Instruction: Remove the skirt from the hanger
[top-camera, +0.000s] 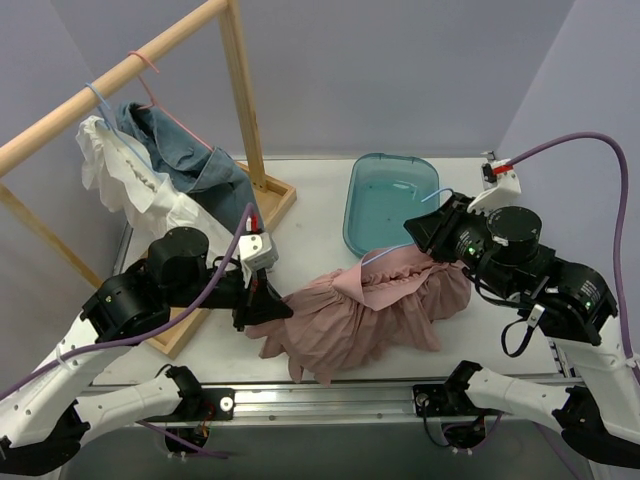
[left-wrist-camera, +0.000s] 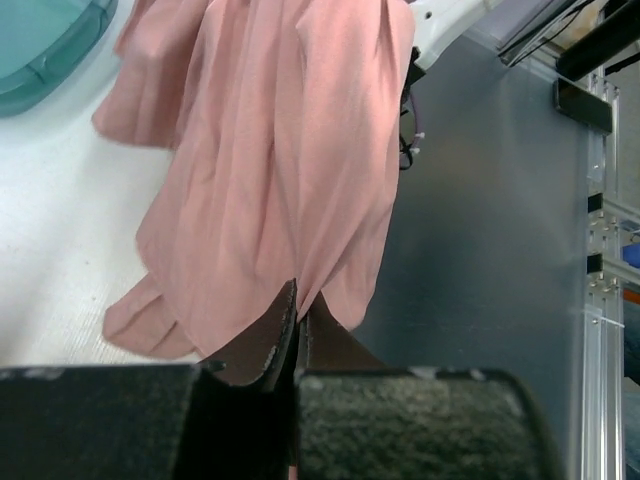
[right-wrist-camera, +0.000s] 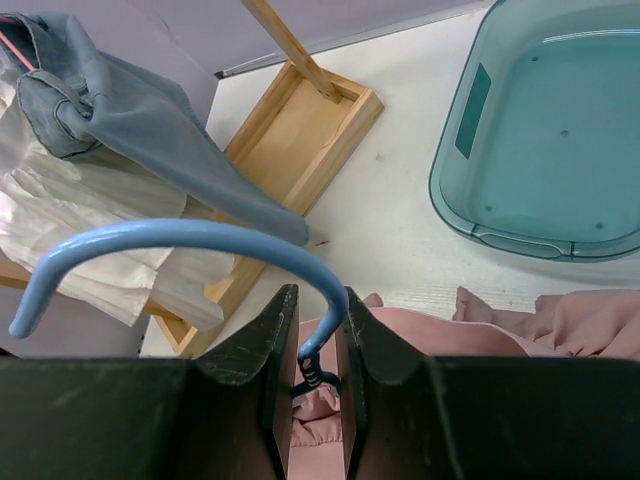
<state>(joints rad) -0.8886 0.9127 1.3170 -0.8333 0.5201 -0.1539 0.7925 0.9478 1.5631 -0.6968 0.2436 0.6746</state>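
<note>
The pink skirt (top-camera: 370, 300) hangs bunched above the white table between the two arms. In the left wrist view the skirt (left-wrist-camera: 280, 150) spreads ahead of the fingers. My left gripper (top-camera: 275, 308) is at its left hem, and my left gripper (left-wrist-camera: 299, 298) has its jaws pressed together on an edge of the pink fabric. My right gripper (top-camera: 415, 228) is at the skirt's far right end. In its wrist view my right gripper (right-wrist-camera: 318, 292) is shut on the neck of the blue hanger (right-wrist-camera: 180, 235), whose hook curves left above the fingers, with the skirt (right-wrist-camera: 560, 320) underneath.
A teal plastic tub (top-camera: 390, 200) stands behind the skirt. At the back left, a wooden rack (top-camera: 240, 90) carries a denim garment (top-camera: 190, 150) and a white garment (top-camera: 120, 170) on hangers. Its wooden base (right-wrist-camera: 310, 130) lies on the table.
</note>
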